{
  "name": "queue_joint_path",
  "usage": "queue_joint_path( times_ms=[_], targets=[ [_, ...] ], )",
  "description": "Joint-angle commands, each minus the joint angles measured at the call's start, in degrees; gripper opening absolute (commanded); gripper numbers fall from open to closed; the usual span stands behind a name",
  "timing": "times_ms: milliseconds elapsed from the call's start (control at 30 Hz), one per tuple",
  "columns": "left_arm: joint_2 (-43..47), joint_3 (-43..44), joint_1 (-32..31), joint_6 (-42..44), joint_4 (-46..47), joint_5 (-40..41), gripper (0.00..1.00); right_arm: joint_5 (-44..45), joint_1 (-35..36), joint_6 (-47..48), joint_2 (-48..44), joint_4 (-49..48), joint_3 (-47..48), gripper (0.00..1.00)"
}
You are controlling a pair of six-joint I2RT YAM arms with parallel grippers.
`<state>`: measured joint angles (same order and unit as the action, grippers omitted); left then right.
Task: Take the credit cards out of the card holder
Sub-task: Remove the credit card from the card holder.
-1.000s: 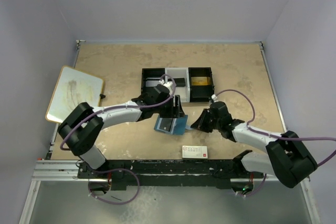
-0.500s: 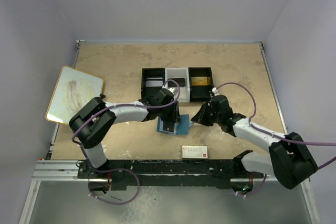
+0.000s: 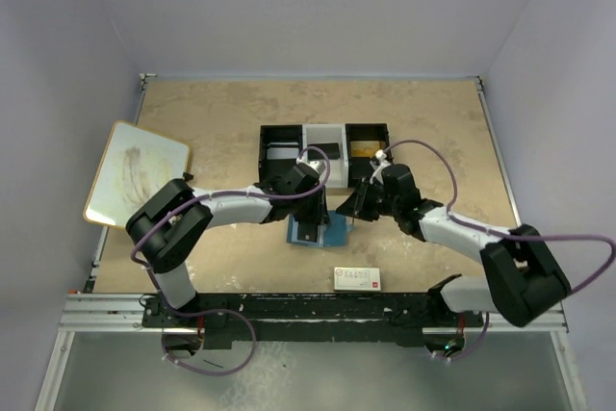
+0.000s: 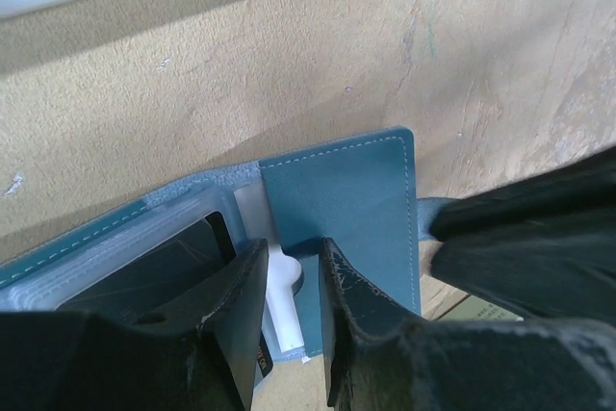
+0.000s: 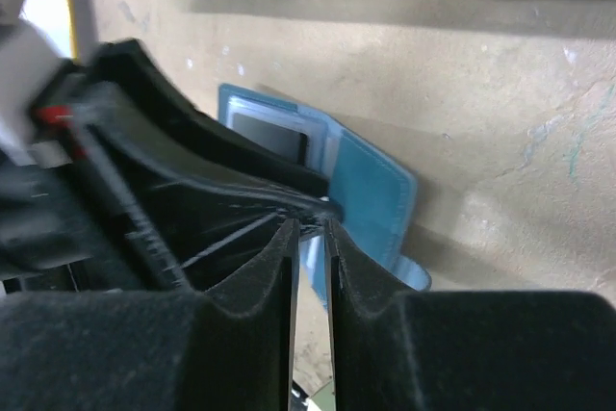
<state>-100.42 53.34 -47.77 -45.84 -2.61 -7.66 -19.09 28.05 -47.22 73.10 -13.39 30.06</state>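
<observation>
blue card holder [image 4: 339,204] open flat; pale stitching; clear inner pockets

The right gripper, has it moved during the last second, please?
Yes: right gripper moved away from the white red-printed box, toward the black-and-white compartment tray.

Top view: left gripper [image 3: 311,218] covers only the upper part of the card holder [image 3: 336,231], so you can still see a clear pocket. Left wrist view crops it at the frame's left edge; you can't tell what the white strip [image 4: 285,307] in the jaws is.
</observation>
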Motion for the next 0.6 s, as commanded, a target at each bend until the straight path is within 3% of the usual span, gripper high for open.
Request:
queue_joint_path(
  times_ms=[0, 267, 567],
  targets=[
    [3.5, 0.7, -0.2, 1.4, -0.7, 2.3, 0.26, -4.8, -0.2, -1.4, 6.4, -7.1, -1.6, 0.18],
    [11.8, -1.0, -0.2, 2.9, -5.9, 10.6, 0.31, -2.8, -0.2, -0.1, 12.1, -9.0, -3.4, 0.15],
    [10.8, -1.9, -0.2, 4.7, -11.8, 15.6, 0.33, -3.9, -0.2, 0.5, 11.0, -10.7, -3.3, 0.17]
  ],
)
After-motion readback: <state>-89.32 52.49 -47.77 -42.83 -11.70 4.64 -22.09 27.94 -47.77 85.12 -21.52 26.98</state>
